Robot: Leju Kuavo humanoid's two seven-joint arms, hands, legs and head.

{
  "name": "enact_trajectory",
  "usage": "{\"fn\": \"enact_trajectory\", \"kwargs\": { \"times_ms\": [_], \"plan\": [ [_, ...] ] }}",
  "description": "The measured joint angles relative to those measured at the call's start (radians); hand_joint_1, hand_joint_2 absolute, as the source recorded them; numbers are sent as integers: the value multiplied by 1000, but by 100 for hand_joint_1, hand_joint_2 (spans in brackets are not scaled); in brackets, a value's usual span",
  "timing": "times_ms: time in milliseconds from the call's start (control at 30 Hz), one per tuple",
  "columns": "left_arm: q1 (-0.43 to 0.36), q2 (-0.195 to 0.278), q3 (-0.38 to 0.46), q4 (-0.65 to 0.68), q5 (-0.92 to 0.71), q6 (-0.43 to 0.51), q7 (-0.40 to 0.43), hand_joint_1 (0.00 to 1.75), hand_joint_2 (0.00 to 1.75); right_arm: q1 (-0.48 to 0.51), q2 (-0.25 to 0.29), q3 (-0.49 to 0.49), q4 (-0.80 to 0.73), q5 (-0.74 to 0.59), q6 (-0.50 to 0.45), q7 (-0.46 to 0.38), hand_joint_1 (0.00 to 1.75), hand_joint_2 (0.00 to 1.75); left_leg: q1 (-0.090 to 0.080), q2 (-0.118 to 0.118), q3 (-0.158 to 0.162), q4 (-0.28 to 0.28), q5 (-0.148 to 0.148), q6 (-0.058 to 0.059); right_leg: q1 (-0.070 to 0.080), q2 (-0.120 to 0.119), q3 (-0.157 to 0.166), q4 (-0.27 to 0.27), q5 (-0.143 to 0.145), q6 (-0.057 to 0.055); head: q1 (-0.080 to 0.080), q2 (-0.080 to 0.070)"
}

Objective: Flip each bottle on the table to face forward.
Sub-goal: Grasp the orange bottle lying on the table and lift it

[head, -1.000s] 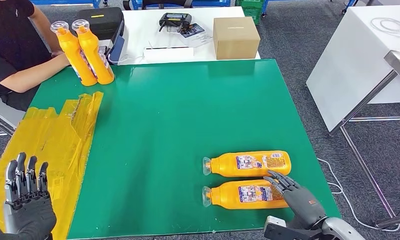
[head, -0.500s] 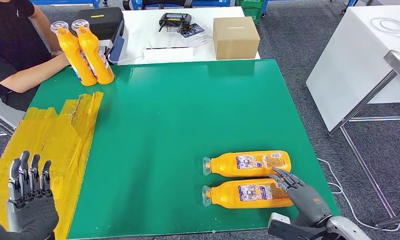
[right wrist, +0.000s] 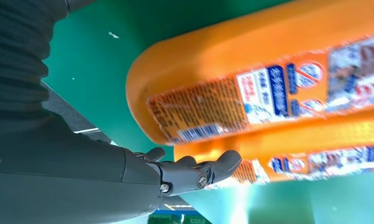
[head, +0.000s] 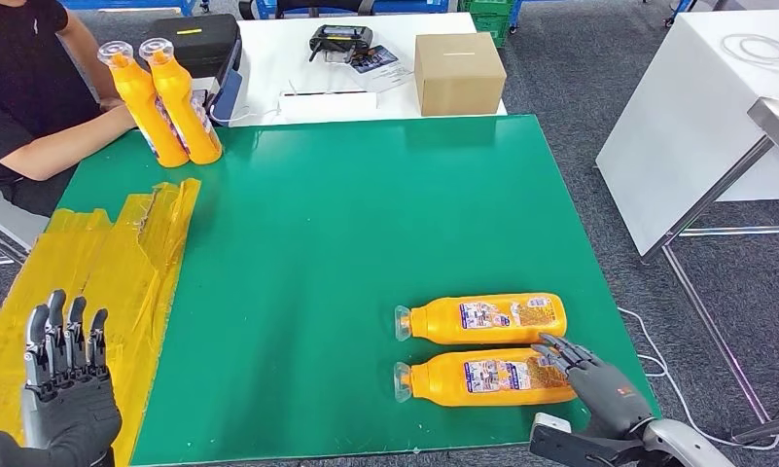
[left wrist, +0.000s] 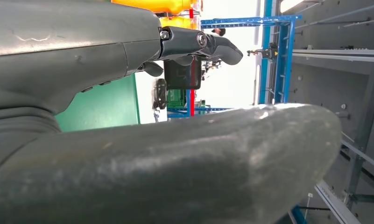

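Head view: cardboard box (head: 460,73) beyond table (head: 366,214)

Free room vs. obstacles: broad bare green table (head: 366,224) centre, open for either of my hands. Near right: two lying orange bottles (head: 482,318), (head: 482,377) side by side, blocking my right hand (head: 599,384), fingertips at near bottle's base. Far left: two upright bottles (head: 166,97) w/ person's arm (head: 64,146). Left edge: crumpled yellow film (head: 113,263).
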Motion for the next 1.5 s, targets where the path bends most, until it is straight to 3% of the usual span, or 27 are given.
{"fn": "enact_trajectory", "kwargs": {
  "times_ms": [133, 267, 367, 467, 533, 900, 967, 1100, 1367, 1500],
  "plan": [
    [-5, 1, -10, 4, -1, 1, 0, 0, 0, -13, -7, 8, 24, 9, 15, 4, 3, 175, 0, 0, 0, 0, 0, 0, 0, 0, 0, 0, 0, 0, 0, 0],
    [-13, 6, -20, 16, -1, 1, 1, 0, 0, -46, -9, 31, 68, 20, 40, 7, 53, 175, 0, 0, 0, 0, 0, 0, 0, 0, 0, 0, 0, 0, 0, 0],
    [-23, 13, -30, 27, 0, 3, 1, 0, 0, -86, -12, 63, 114, 24, 56, 6, 72, 175, 0, 0, 1, 0, 0, 0, 0, 0, 0, 0, 0, 0, 0, 0],
    [-30, 21, -43, 37, 1, 9, 7, 0, 0, -136, -8, 101, 167, 42, 57, 6, 119, 175, 0, 1, 2, 0, 0, 0, 0, 0, 1, 0, 0, 0, 0, 0],
    [-35, 26, -52, 43, 3, 16, 13, 0, 0, -173, 6, 130, 214, 70, 45, 5, 138, 175, 1, 3, 5, 0, 0, 0, 1, 2, 3, 0, 0, 0, 0, 0],
    [-50, 45, -94, 65, 19, 23, 26, 0, 0, -321, 111, 237, 411, 133, 12, 4, 135, 175, 3, 19, 32, -1, -15, 2, 3, 19, 15, -1, -4, 1, 0, 0],
    [-51, 46, -96, 67, 20, 24, 27, 0, 0, -331, 118, 244, 425, 135, 9, 2, 141, 175, 3, 21, 35, -1, -15, 1, 3, 22, 17, -1, -4, 1, 1, 0],
    [-55, 50, -96, 69, 23, 24, 28, 0, 0, -344, 123, 253, 442, 133, 9, 1, 171, 175, 3, 23, 40, -1, -17, 1, 3, 25, 21, -2, -4, 1, 0, 0],
    [-62, 60, -110, 78, 37, 29, 36, 0, 0, -354, 129, 258, 467, 80, 8, -17, 175, 175, 3, 23, 52, -1, -23, 2, 4, 26, 34, -3, -9, 2, 1, 0],
    [-68, 66, -118, 81, 42, 31, 41, 0, 0, -341, 136, 250, 466, -54, 3, -82, 175, 175, 4, 22, 55, -1, -24, 1, 4, 25, 37, -3, -11, 3, 0, 0]
  ]
}}
